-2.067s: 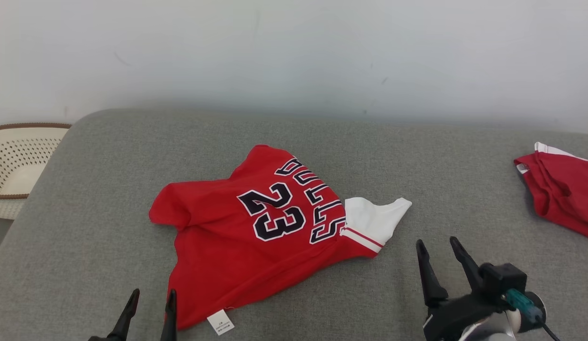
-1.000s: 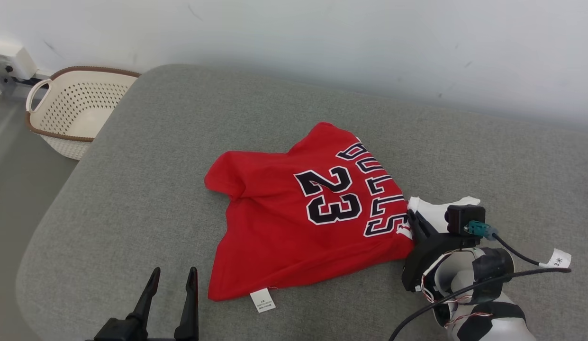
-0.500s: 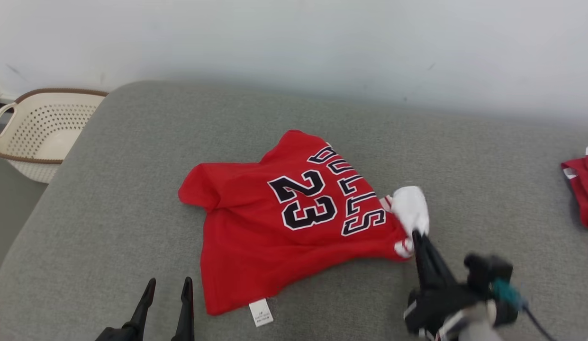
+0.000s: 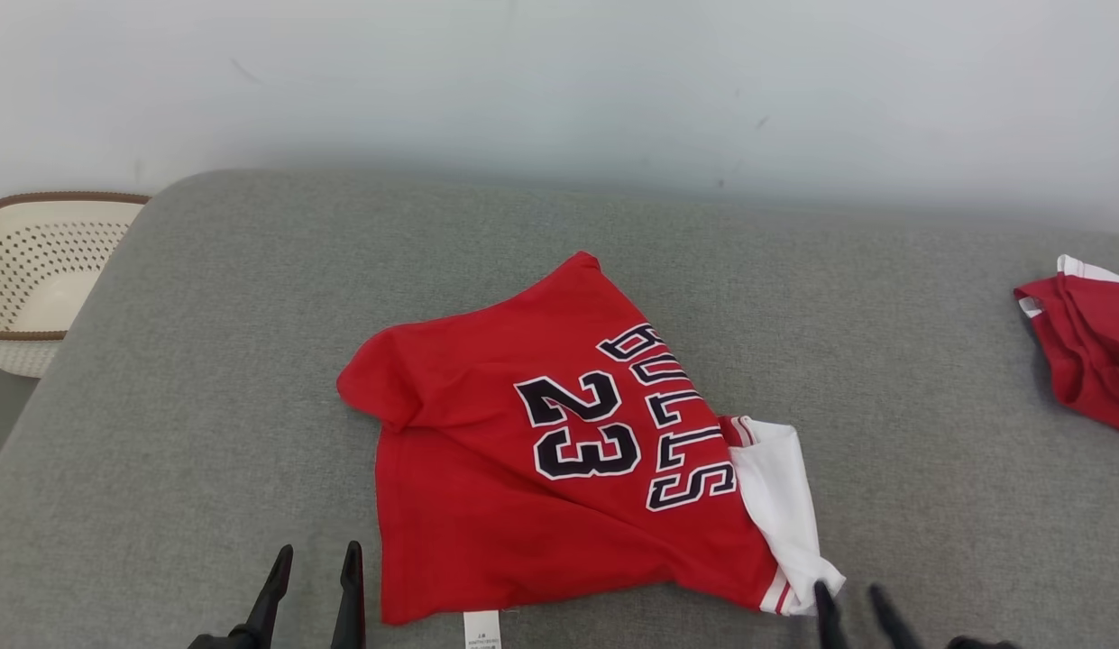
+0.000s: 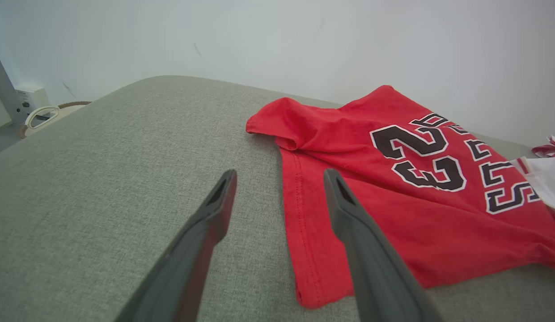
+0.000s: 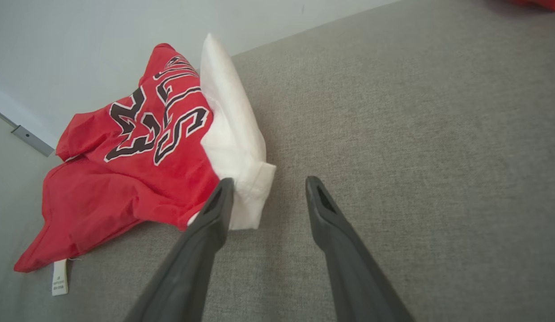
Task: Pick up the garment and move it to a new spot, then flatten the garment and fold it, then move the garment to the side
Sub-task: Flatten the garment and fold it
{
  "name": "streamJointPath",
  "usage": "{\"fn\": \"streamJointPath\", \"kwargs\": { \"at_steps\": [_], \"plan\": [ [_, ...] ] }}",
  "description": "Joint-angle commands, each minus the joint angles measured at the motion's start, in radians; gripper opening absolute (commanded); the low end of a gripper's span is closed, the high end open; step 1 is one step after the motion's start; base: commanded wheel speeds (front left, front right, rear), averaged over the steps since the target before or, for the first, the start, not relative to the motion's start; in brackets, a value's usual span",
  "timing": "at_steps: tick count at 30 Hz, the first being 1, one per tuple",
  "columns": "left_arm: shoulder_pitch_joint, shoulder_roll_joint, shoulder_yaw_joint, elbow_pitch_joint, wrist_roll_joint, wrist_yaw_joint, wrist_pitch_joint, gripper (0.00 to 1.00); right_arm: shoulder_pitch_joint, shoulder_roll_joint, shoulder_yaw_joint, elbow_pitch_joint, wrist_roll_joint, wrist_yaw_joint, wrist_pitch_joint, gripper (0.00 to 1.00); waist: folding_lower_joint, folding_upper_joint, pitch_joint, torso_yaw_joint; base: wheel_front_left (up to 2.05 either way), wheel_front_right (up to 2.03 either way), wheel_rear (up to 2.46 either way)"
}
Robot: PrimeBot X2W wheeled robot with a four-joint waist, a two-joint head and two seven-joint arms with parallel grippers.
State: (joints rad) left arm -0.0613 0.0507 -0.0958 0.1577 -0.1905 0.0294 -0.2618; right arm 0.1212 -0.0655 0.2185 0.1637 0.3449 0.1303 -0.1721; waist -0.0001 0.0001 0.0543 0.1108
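Dark fingers of my left gripper stand spread at the near edge with nothing between them, hovering over the grey cushion just beside the hem of the red jersey. My right gripper is parted too and holds nothing; its left finger sits at the corner of the white sleeve, though I cannot tell whether it touches the cloth. A small white label pokes out from the jersey's near hem. The jersey lies rumpled in the middle of the cushion, number 23 facing up, one red sleeve bunched toward my left and the white sleeve trailing toward my right. Farther out on my right a second red garment lies well apart, a perforated basket sits off the cushion's left end, and behind it all is a pale wall.
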Motion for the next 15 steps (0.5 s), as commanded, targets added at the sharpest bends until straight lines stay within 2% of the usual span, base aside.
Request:
{"fn": "streamJointPath", "kwargs": {
  "at_steps": [1,8,15],
  "plan": [
    [0.001,0.0,0.003,0.004,-0.004,0.004,-0.005,1.0,0.0,-0.014,-0.024,-0.032,-0.018,0.001,-0.002,1.0,0.0001,-0.0001,0.001,-0.008,0.0,0.0,0.0],
    [0.007,0.0,-0.013,0.017,-0.01,0.005,-0.005,1.0,-0.052,-0.052,-0.05,-0.135,-0.107,0.001,0.02,1.0,0.0001,-0.0001,-0.023,-0.003,0.0,0.0,0.0],
    [0.014,0.0,-0.029,0.018,-0.018,0.007,-0.005,1.0,-0.18,-0.089,0.002,-0.053,-0.174,0.001,0.09,1.0,0.0001,-0.0001,-0.035,0.025,0.0,0.0,0.0]
  ]
}}
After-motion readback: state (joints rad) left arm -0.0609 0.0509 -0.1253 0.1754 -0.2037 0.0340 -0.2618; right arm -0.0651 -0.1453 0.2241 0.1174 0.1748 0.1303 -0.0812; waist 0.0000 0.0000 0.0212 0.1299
